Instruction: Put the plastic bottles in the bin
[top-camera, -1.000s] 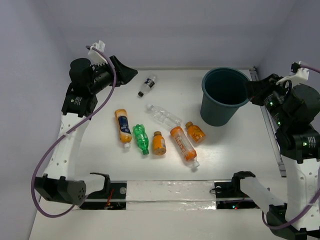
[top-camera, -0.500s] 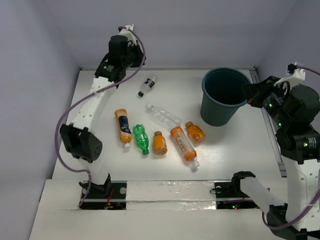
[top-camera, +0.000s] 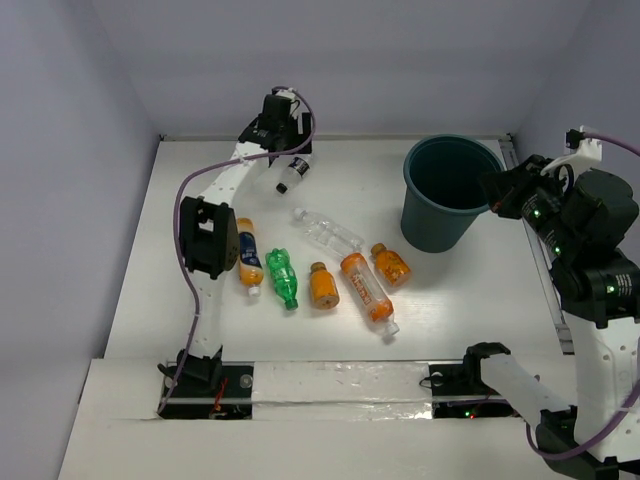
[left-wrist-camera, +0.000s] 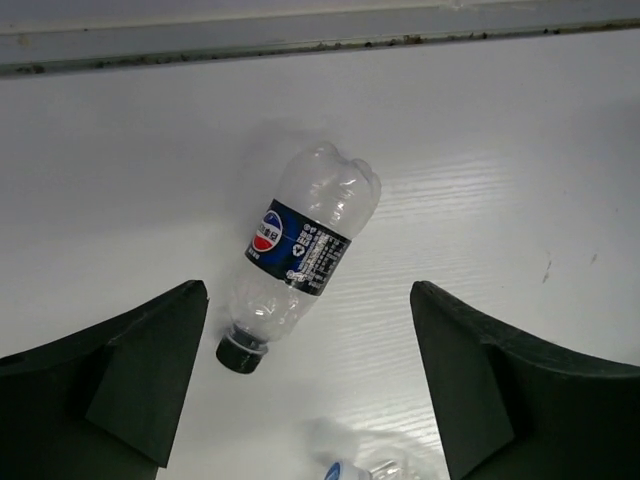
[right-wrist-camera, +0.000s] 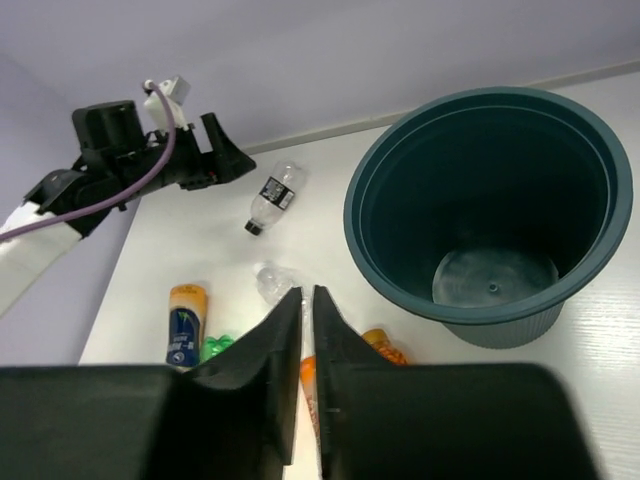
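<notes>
Overhead, left gripper (left-wrist-camera: 307, 292) hovers above dark-labelled bottle (left-wrist-camera: 300, 255); jaws spread.

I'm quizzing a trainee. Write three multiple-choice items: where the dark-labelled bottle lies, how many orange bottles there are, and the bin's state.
1. The dark-labelled bottle lies: A at the near edge; B below the left pincer; C on another bottle.
2. Orange bottles: A two; B four; C six.
3. The bin is: A empty; B half full; C tipped over.
Key: 1 B, the left wrist view shows it between the open fingers; 2 B, four show from above; 3 A, its bare floor shows.
</notes>
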